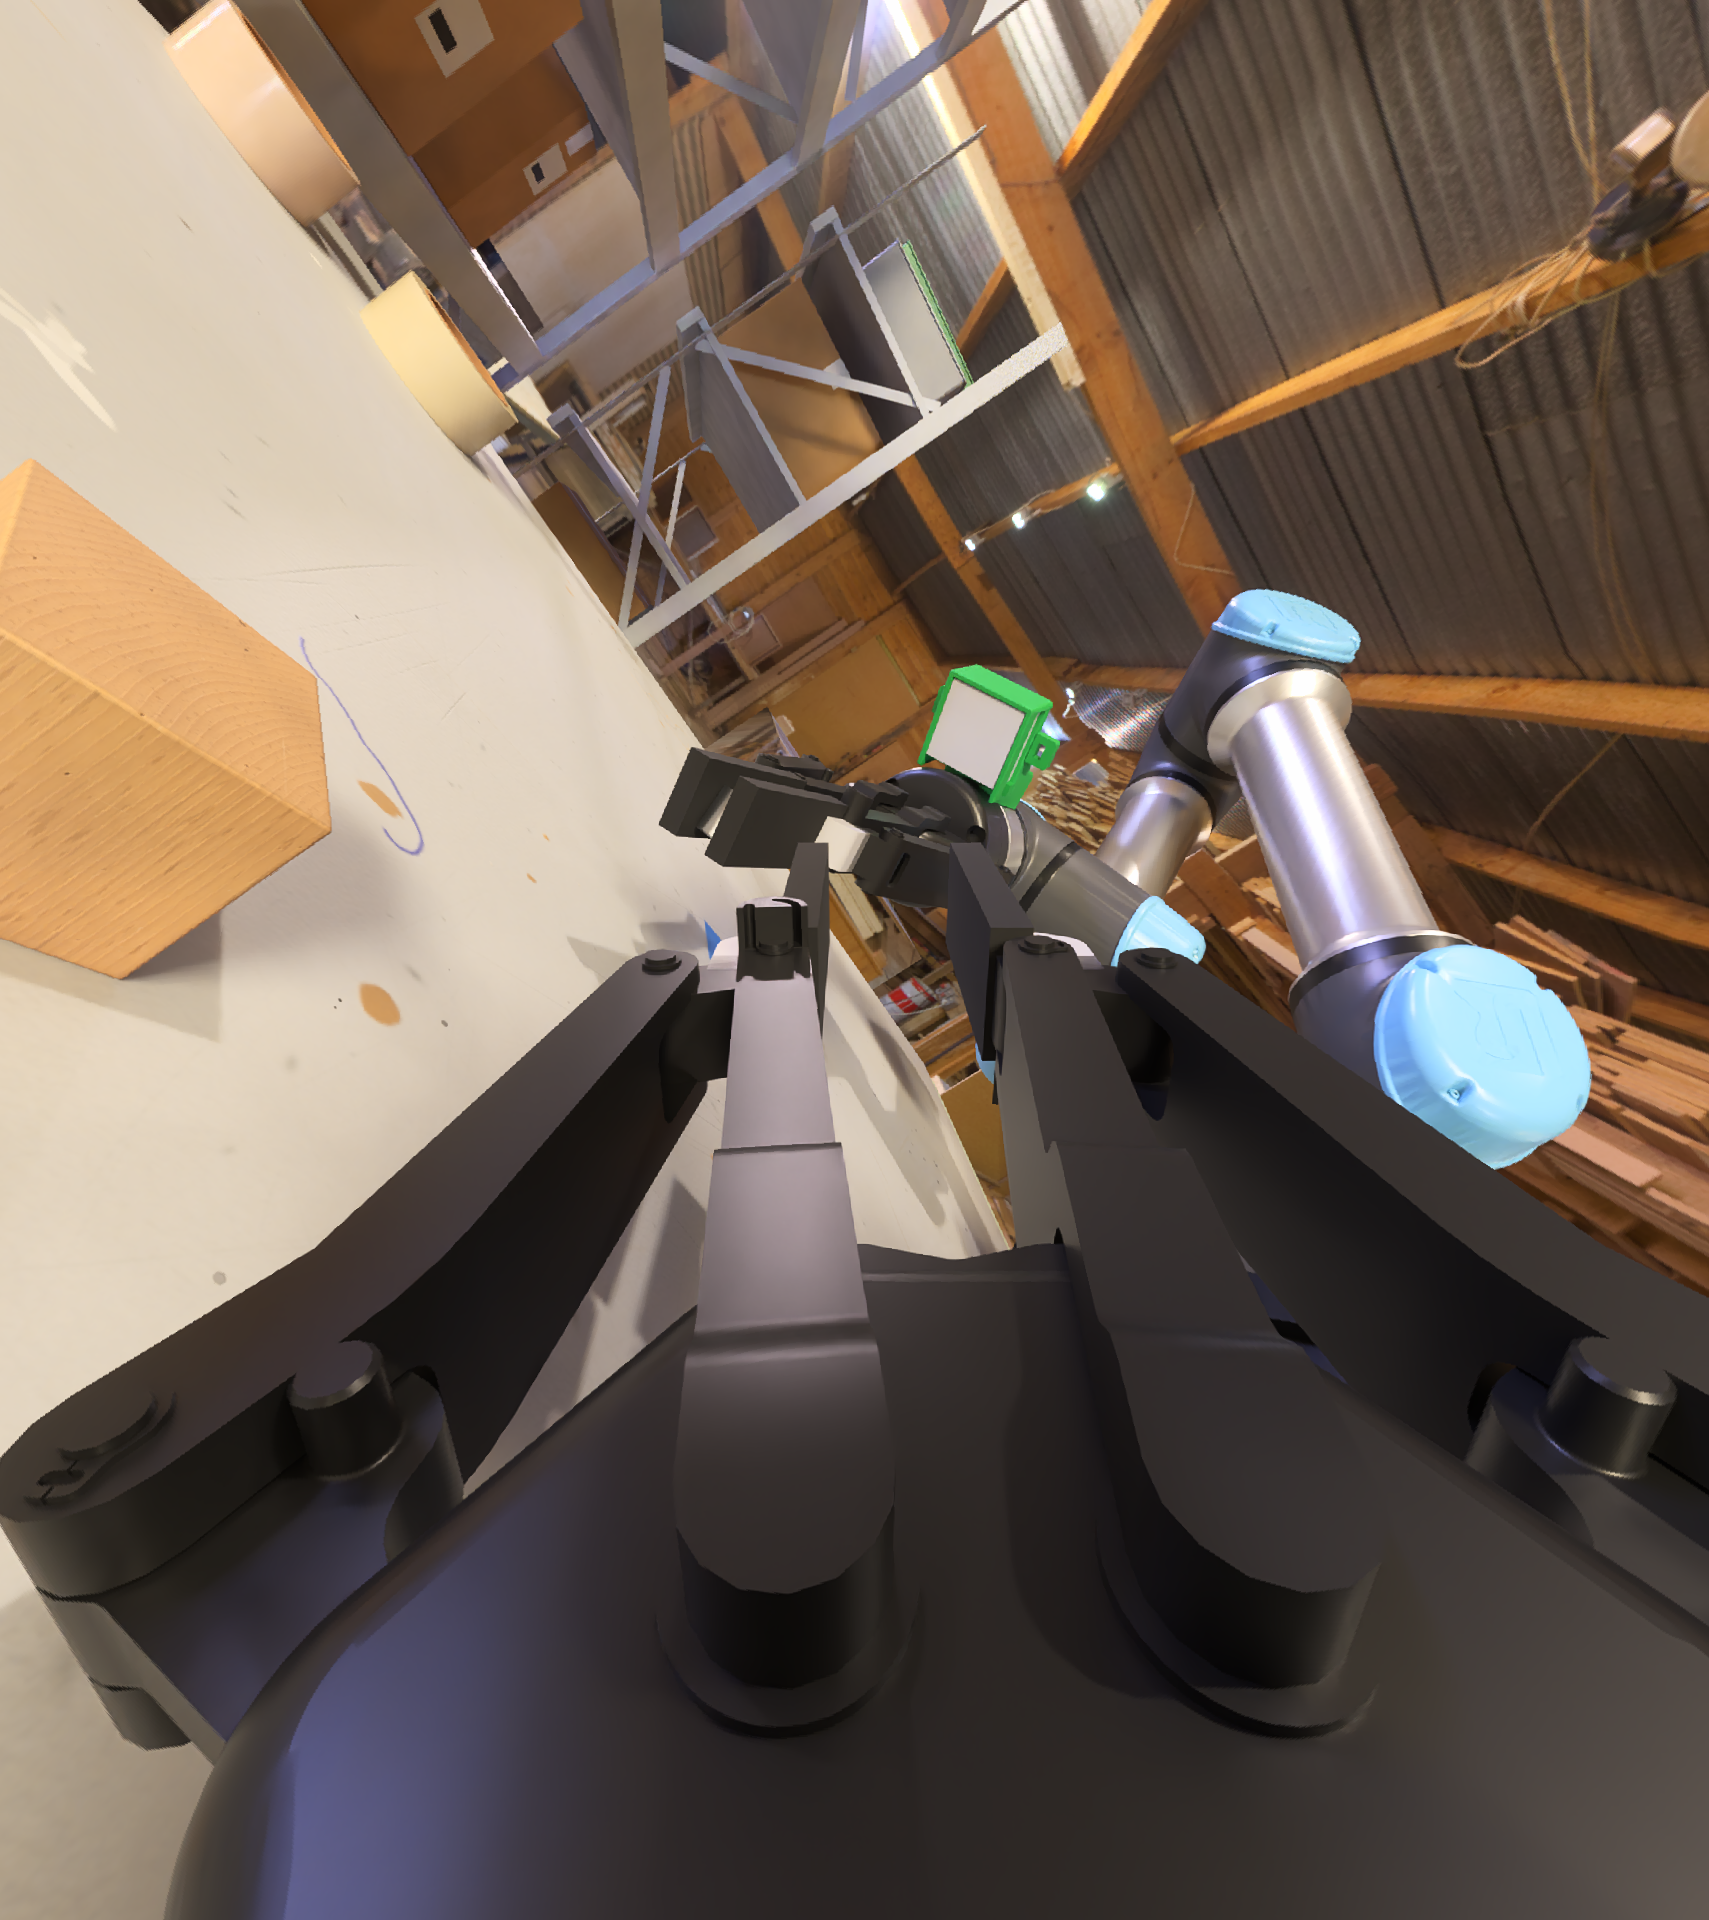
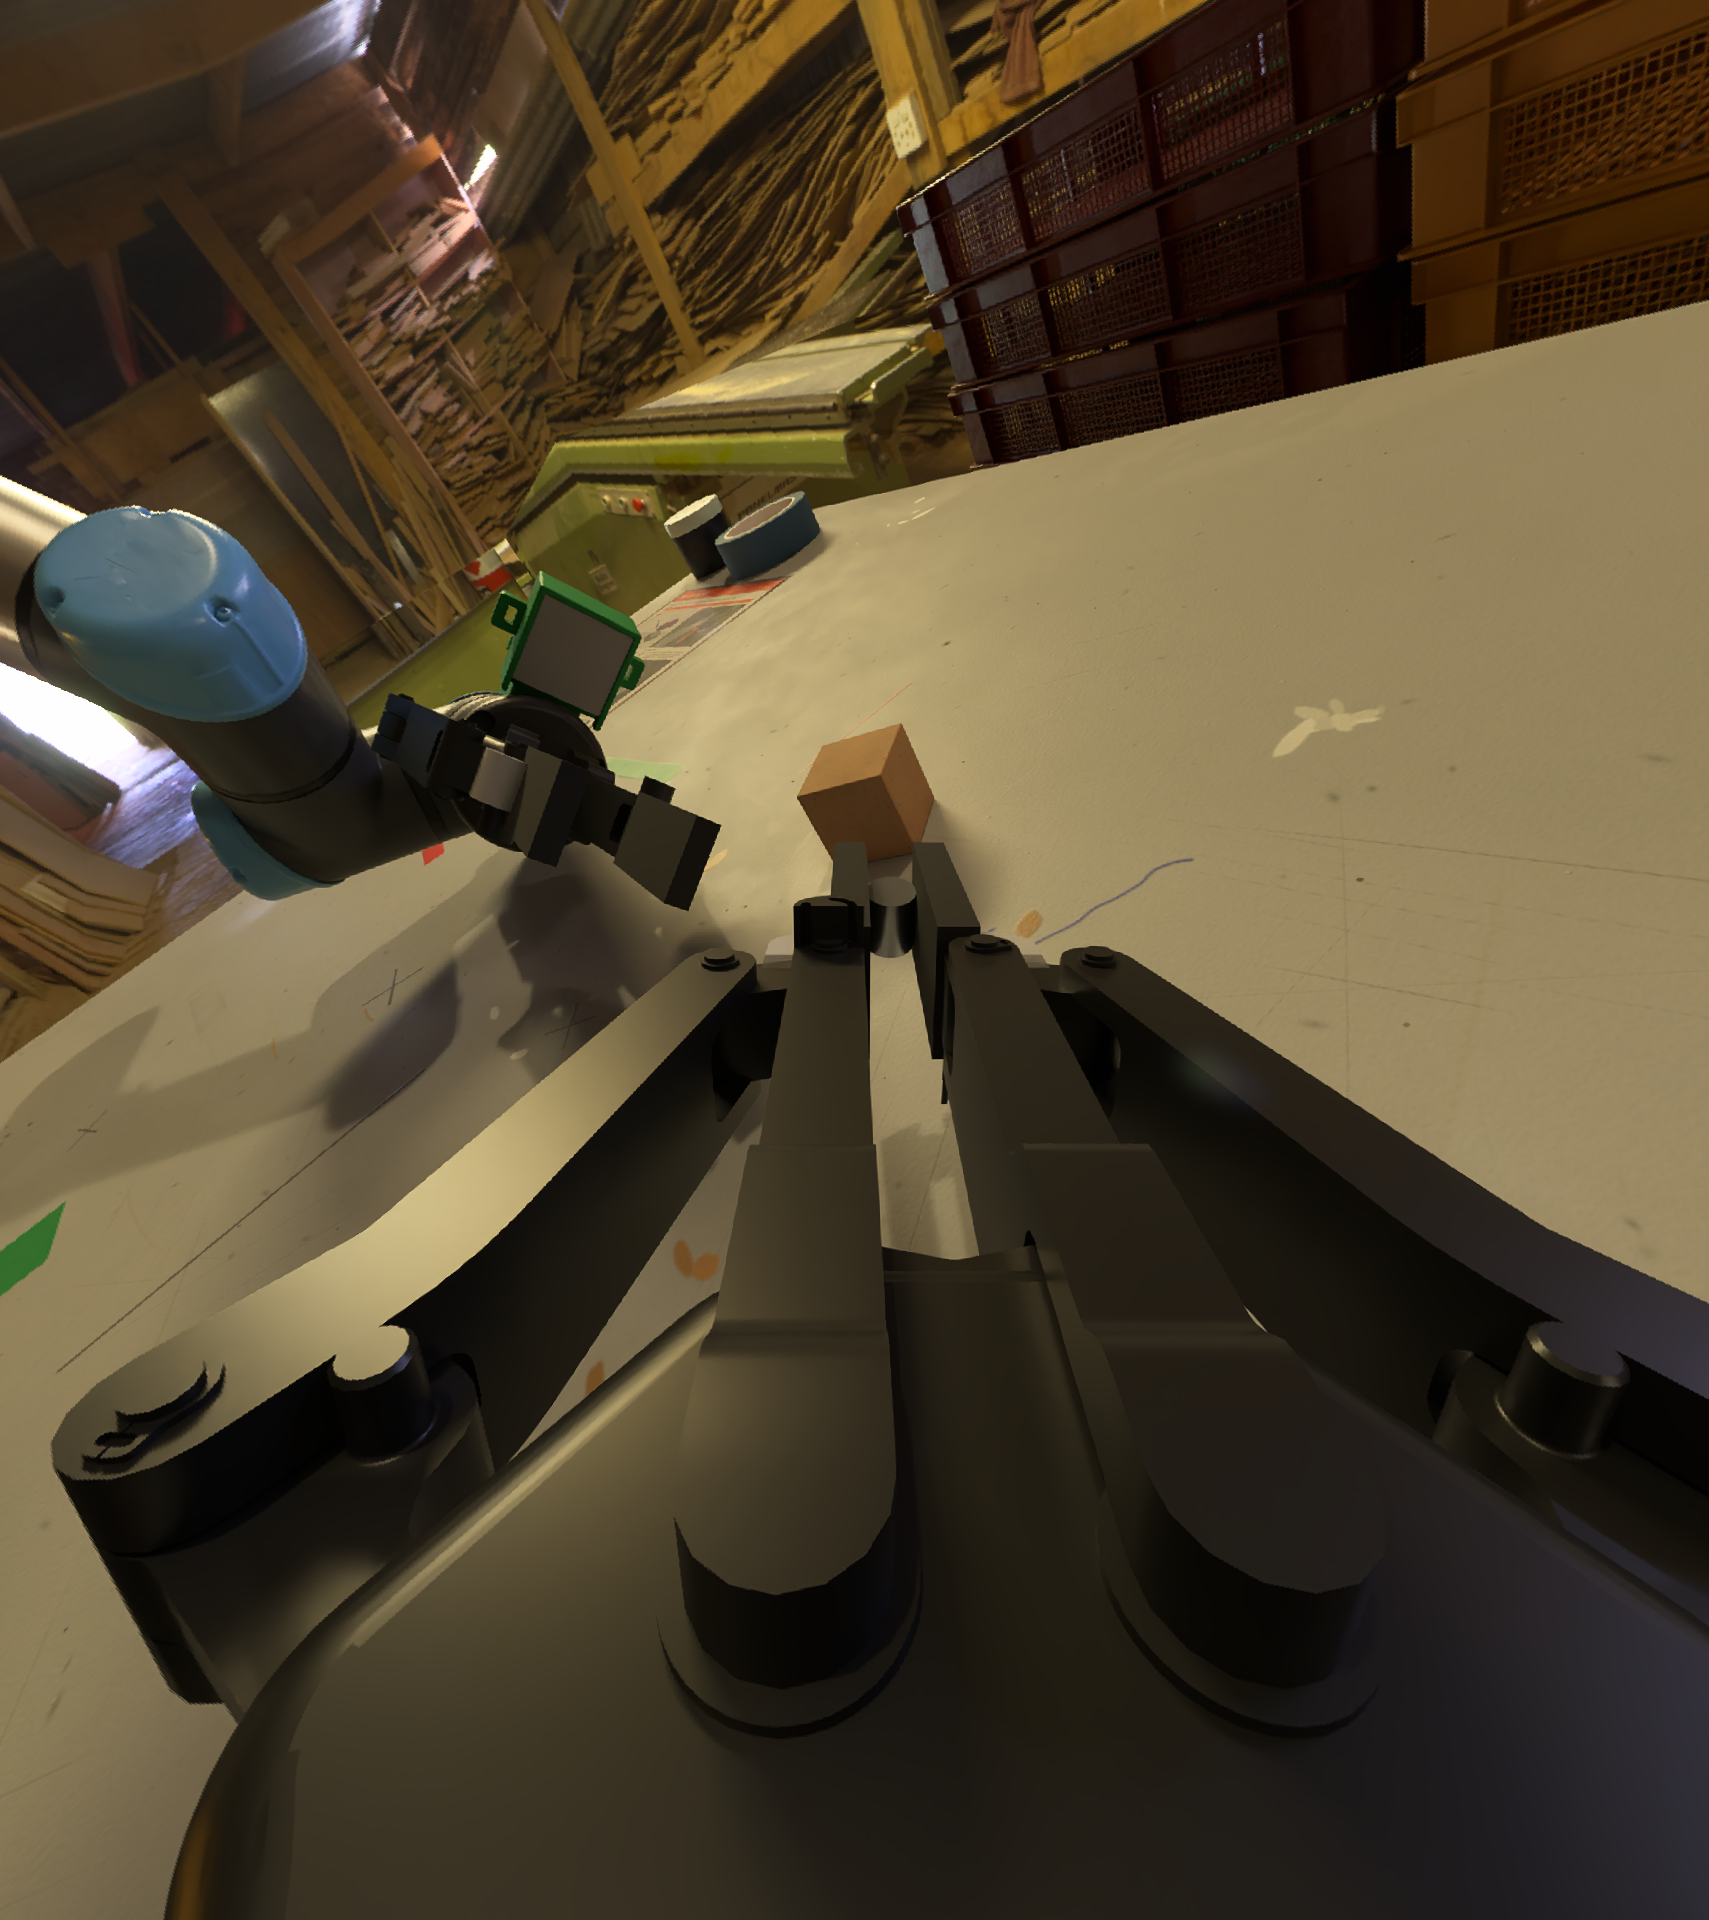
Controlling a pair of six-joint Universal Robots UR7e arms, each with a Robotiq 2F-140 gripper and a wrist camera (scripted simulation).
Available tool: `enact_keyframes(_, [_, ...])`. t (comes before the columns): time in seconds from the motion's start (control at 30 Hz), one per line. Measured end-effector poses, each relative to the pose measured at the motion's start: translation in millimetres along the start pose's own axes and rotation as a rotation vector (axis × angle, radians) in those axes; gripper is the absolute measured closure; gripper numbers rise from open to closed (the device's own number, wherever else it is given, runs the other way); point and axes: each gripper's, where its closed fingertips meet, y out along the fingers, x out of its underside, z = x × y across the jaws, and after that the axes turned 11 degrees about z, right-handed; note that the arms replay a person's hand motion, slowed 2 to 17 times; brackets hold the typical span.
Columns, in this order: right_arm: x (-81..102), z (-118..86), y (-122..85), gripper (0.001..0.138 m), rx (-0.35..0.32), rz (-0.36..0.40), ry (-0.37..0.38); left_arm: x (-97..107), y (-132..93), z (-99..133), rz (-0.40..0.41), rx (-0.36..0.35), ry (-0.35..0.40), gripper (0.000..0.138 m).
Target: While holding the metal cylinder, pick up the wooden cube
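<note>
The right gripper (image 2: 889,914) pinches the small dark metal cylinder (image 2: 891,912) between its fingertips above the pale table (image 2: 1349,1039). The light wooden cube (image 2: 865,790) sits on the table just past them. The left gripper (image 1: 891,914) is partly open, empty, the cube well to its side. The cube grasp is not yet begun; next, I judge, the left gripper must spread and swing to straddle it.

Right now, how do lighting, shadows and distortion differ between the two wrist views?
Left wrist view: bright, cool light, wooden cube casts a soft shadow, things near the edges stretch from wide-angle distortion. Right wrist view: warmer, dimmer, left gripper throws a broad dark shadow on the table; metal cylinder looks dark.
</note>
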Motion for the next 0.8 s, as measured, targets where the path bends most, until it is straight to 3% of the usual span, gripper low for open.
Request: enact_keyframes(0.8, [0.0,1.2,-0.1,0.127,-0.002,0.001,0.026,-0.8,-0.3,-0.9,0.002,0.0,-0.005,0.108])
